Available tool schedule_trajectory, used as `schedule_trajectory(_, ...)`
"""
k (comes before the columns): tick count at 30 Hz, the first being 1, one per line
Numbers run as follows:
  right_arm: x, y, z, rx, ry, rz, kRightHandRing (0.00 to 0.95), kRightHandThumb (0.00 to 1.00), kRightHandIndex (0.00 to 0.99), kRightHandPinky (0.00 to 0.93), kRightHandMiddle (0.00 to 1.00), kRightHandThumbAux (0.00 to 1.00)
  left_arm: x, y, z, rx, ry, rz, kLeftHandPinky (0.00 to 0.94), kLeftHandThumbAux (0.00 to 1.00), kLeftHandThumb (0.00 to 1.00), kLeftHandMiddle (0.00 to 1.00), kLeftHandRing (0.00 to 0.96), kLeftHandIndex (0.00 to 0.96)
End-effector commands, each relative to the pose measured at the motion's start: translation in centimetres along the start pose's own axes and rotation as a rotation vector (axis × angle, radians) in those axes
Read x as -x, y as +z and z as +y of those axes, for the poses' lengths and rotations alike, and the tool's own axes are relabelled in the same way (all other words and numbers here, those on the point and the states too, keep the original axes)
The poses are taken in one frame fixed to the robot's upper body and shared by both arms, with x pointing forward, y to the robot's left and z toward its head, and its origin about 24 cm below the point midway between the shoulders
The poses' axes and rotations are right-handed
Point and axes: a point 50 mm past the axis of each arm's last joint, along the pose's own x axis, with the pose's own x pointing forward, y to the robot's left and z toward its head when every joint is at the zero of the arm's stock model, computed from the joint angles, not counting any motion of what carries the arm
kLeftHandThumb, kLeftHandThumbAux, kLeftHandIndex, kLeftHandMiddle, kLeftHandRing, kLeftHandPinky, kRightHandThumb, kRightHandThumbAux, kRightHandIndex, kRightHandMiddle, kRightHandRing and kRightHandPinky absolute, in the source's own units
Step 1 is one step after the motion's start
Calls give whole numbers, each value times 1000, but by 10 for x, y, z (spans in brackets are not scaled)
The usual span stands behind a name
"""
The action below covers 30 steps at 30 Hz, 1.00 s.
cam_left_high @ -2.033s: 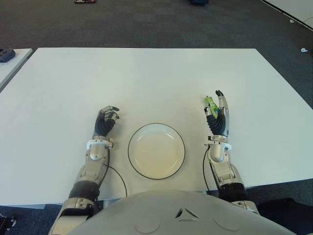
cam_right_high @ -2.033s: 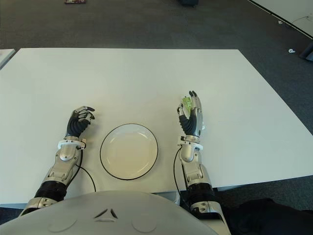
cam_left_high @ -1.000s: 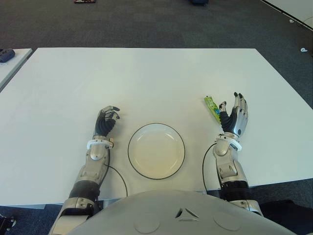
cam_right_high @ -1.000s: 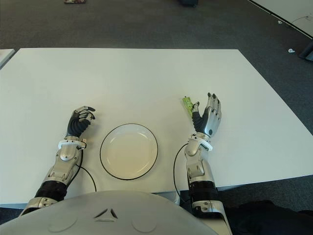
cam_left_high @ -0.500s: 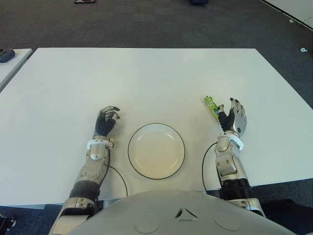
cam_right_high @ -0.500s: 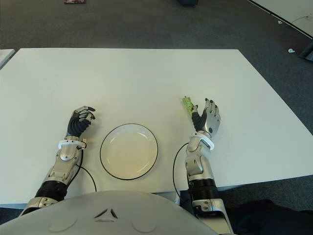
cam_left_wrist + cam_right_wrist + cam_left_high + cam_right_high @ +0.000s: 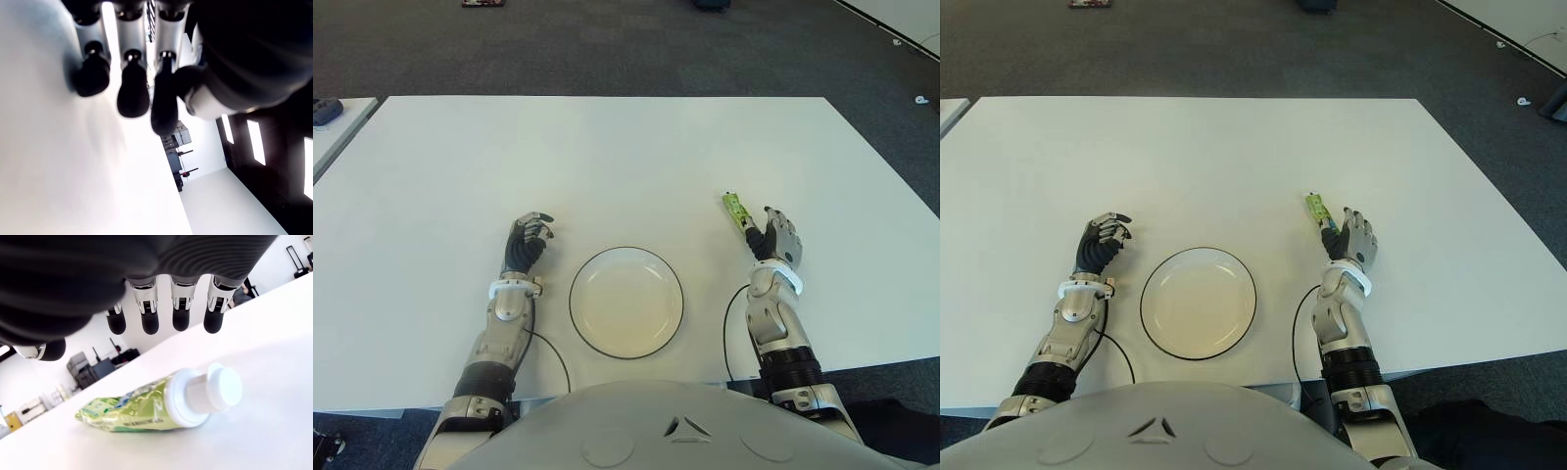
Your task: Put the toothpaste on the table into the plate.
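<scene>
On the left, the left hand (image 7: 526,244) shows just to the left of the plate (image 7: 626,302), its dark fingers (image 7: 132,91) curled inward with nothing between them; its wrist view is filled almost wholly by those rounded black fingertips against the pale glare of the table (image 7: 607,157), so whether the palm touches the surface is hard to make out from either view. The plate is round, white and shallow with a thin dark rim, glossy, and holds nothing. Its near edge sits close to the robot's grey torso, which cuts off the table's front edge in both eye views. To the right of the plate, and apart from it, lies the toothpaste (image 7: 736,211), a small green tube flat on the table, pointing away from the robot at a slight slant. From the head it is only a thin green sliver, but the right wrist view shows it plainly: a crinkled, soft green-and-yellow printed tube (image 7: 146,409) with a white ribbed collar and a smooth white screw cap, lying on its side. The right hand (image 7: 774,240) shows just beside the tube's near end, on its right side, fingers (image 7: 179,308) extended and loosely spread above the tube, gripping nothing; the fingertips hang clear of it with a gap showing, and the thumb is mostly cut off at the frame's edge
</scene>
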Motion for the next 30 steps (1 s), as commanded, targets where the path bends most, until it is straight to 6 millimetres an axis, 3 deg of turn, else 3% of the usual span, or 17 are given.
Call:
schedule_trajectory(1, -9, -1, 6, 53, 37, 21, 0, 552, 0, 0, 0, 113, 6, -10, -2, -6, -7, 65, 738, 719, 706, 714, 739, 434)
schedule_trajectory(20, -15, 2, 31, 154, 166, -5, 0, 547, 0, 0, 0, 124, 9, -11, -4, 2, -4, 67, 731, 719, 706, 704, 728, 433)
schedule_trajectory(30, -27, 0, 55, 229, 234, 28, 0, 557, 0, 0, 0, 119, 9, -12, -4, 5, 6, 80, 721, 719, 706, 707, 727, 434)
